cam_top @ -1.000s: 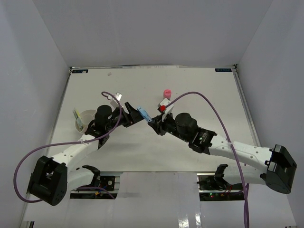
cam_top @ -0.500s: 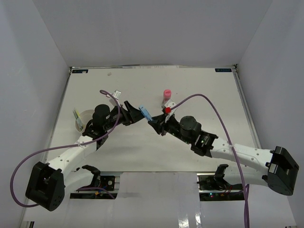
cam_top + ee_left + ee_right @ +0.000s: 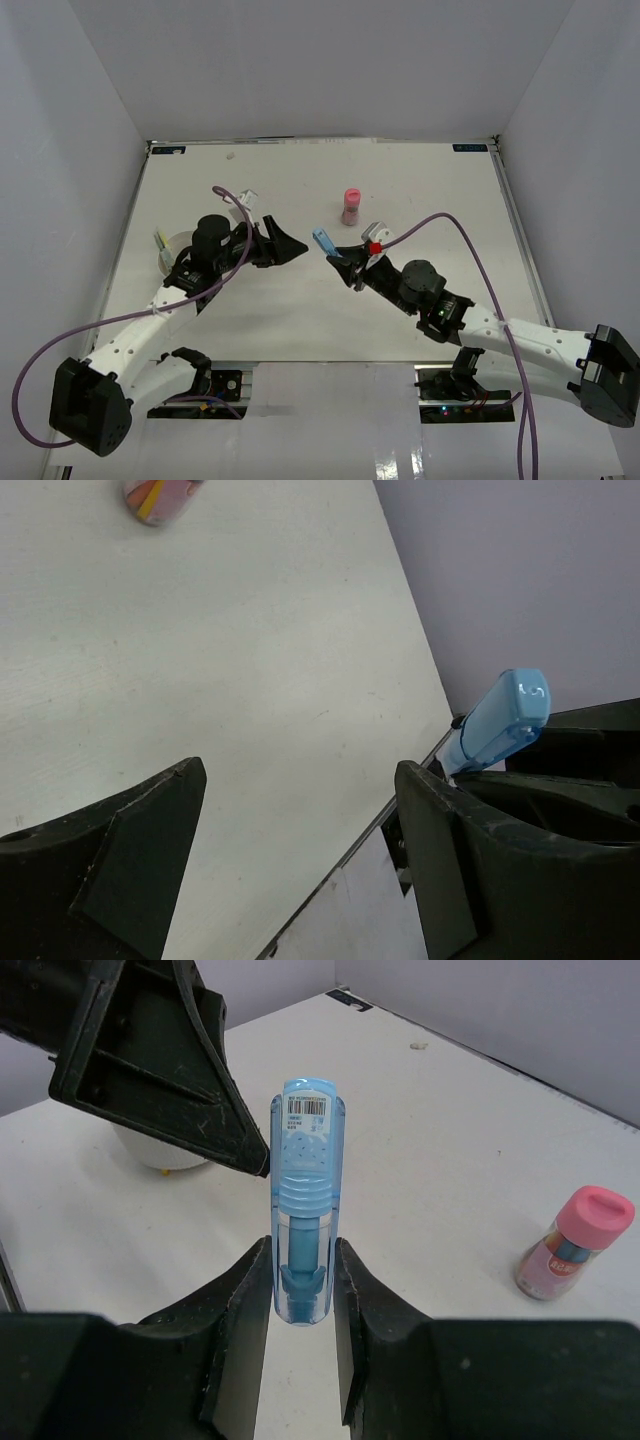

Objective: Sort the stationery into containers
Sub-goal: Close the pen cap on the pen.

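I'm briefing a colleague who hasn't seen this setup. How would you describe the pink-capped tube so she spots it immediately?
On the white table, look at the middle of the far half. The pink-capped tube stands upright there alone, untouched, unlike the blue pen clamped in the right gripper.

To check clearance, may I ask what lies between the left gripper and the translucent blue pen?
Nothing; the top view shows bare white table between the left gripper and the translucent blue pen.
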